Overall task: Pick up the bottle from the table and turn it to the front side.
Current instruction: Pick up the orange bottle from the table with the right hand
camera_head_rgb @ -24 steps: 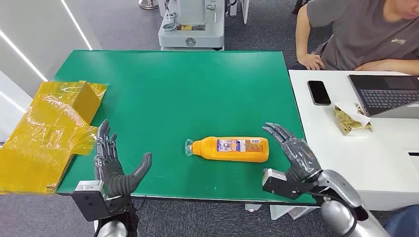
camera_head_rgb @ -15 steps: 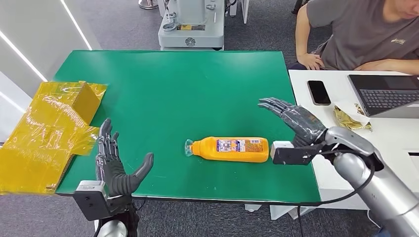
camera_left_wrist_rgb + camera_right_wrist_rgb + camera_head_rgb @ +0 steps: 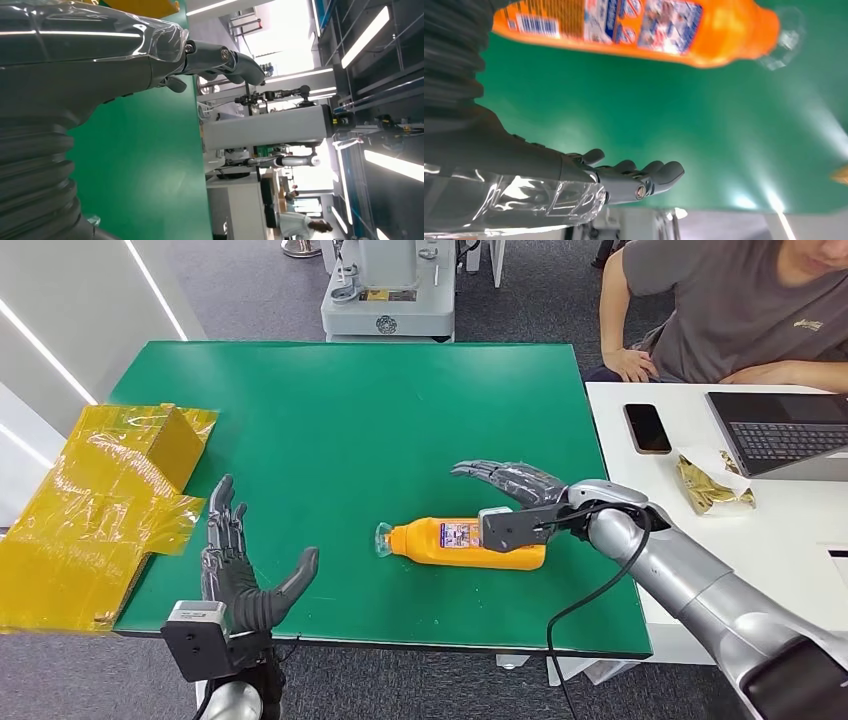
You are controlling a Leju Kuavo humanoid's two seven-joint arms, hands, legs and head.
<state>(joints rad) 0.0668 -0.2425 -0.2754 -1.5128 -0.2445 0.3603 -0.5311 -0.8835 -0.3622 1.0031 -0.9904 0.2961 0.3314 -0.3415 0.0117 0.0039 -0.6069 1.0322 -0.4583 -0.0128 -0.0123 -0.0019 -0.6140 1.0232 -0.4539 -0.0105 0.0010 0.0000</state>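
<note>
One bottle [image 3: 466,543] lies on its side on green desk [image 3: 380,420], near edge, cap left. Right hand [image 3: 520,492] hovers over it, fingers [image 3: 478,471] spread, ready to grasp. Left hand [image 3: 240,570] open, idle near left

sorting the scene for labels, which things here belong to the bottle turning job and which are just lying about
Part of the job:
- orange bottle, lying on its side
- green table
- right hand, spread above the bottle
- left hand, open at the near edge

Just lying about:
- yellow bags
- phone
- laptop
- gold wrapper
- seated person
</note>
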